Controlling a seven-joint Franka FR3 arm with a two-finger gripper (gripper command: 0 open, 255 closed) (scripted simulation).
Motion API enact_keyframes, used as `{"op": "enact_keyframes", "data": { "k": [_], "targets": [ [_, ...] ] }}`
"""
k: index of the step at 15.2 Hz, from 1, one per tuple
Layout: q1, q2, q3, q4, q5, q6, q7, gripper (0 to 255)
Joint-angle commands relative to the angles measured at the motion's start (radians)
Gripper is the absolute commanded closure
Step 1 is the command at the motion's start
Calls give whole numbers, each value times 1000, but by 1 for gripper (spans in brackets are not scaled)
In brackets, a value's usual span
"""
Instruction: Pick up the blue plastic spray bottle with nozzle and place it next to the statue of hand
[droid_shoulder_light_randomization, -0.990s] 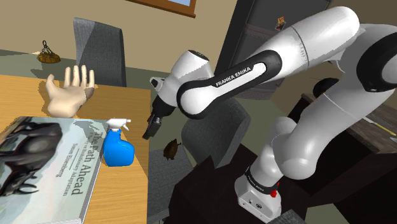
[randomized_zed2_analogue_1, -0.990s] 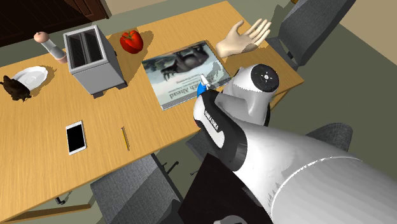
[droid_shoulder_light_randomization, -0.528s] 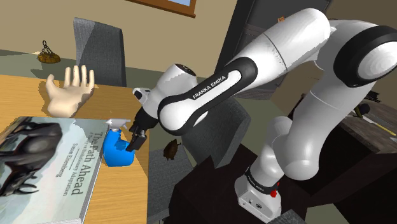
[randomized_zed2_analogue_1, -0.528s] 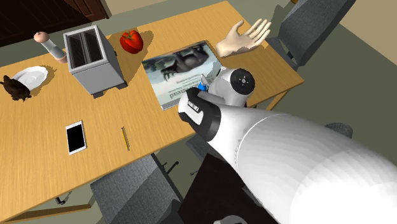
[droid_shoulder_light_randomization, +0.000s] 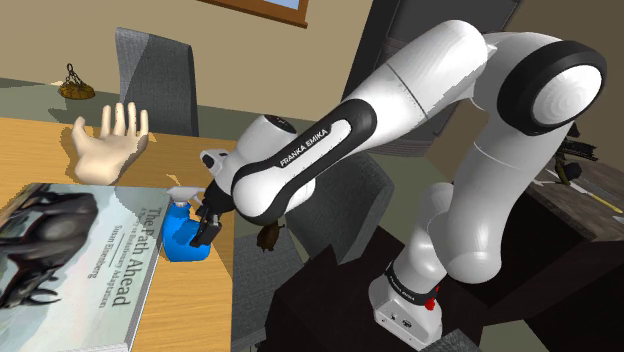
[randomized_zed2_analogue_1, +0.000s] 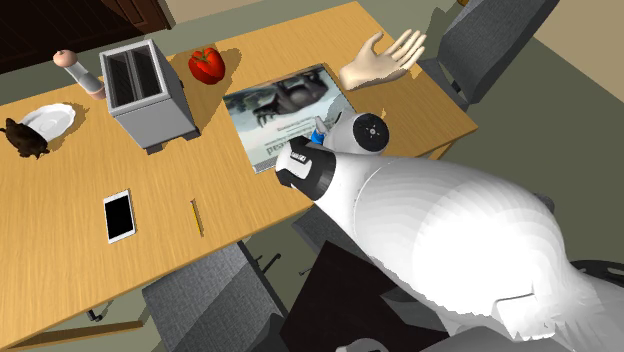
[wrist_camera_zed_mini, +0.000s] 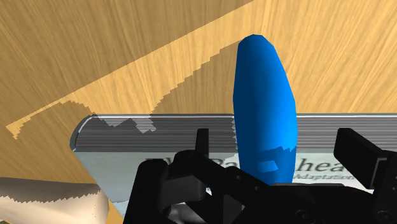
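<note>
Near the table (droid_shoulder_light_randomization: 195, 300) edge, blue spray bottle (droid_shoulder_light_randomization: 183, 240) beside book (droid_shoulder_light_randomization: 70, 250), tool (droid_shoulder_light_randomization: 205, 228) spread around it, untouching

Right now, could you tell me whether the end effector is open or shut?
Open: the end effector straddles the blue spray bottle, fingers apart and not touching it.

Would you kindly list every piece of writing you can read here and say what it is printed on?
"FRANKA EMIKA": on the arm.
"The Path Ahead": on the front cover of the book.
The smaller line beside that title: too small to read.
</note>
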Motion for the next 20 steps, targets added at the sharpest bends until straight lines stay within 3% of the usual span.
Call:
{"op": "enact_keyframes", "data": {
  "k": [1,5,6,15,20],
  "targets": [
    [0,2,0,1,1,1,-1,0],
    [0,2,0,1,1,1,-1,0],
    [0,2,0,1,1,1,-1,255],
    [0,2,0,1,1,1,-1,255],
    [5,-62,-23,-1,-100,-60,92,255]
  ]
}}
